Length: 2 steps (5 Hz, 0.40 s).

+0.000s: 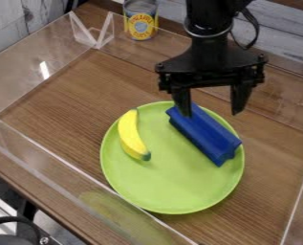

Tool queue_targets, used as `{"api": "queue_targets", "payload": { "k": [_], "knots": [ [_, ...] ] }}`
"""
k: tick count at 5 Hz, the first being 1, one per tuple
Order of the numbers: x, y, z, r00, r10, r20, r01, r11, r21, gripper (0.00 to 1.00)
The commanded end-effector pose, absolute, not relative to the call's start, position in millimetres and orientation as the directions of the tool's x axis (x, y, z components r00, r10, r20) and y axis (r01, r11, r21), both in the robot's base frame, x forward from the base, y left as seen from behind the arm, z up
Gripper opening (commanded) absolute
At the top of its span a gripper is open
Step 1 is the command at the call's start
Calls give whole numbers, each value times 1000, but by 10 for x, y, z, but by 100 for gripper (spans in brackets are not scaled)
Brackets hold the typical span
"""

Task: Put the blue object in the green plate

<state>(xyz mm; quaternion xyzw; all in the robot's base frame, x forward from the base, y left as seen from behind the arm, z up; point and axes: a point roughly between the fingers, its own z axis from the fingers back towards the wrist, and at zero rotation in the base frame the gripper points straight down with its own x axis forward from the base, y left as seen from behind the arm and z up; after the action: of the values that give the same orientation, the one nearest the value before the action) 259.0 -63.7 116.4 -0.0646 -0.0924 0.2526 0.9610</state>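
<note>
The green plate serves as the landmark: a wide lime-green disc lying flat on the wooden table, toward the near side of the clear-walled enclosure.

The blue object, a long dark blue block with a ridged top, lies on the plate's right part, running diagonally from the plate's far edge toward its right rim. It rests on the plate surface, its near end close to the right rim.

A yellow banana lies on the plate's left part, roughly parallel to the plate's left rim, apart from the blue block with bare green between them.

The black gripper hangs above the plate's far right edge, pointing almost straight down. Its two fingers are spread wide, the left one over the block's far end and the right one off to its right, with a clear gap between them. They hold nothing; the block lies on the plate with its far end below the left tip, and whether a tip grazes it cannot be told.

Beyond the plate, at the far edge of the table, a small jar with a yellow label stands upright, with a clear plastic stand just to its left. The enclosure's clear front wall runs just in front of the plate's near rim.
</note>
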Motion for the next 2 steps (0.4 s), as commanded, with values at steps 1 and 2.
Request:
{"api": "queue_targets", "payload": {
  "k": [1, 2],
  "knots": [
    [2675, -598, 1305, 853, 486, 189, -453, 871, -192, 100],
    [2677, -566, 1286, 864, 468, 187, -439, 881, -177, 100]
  ]
}}
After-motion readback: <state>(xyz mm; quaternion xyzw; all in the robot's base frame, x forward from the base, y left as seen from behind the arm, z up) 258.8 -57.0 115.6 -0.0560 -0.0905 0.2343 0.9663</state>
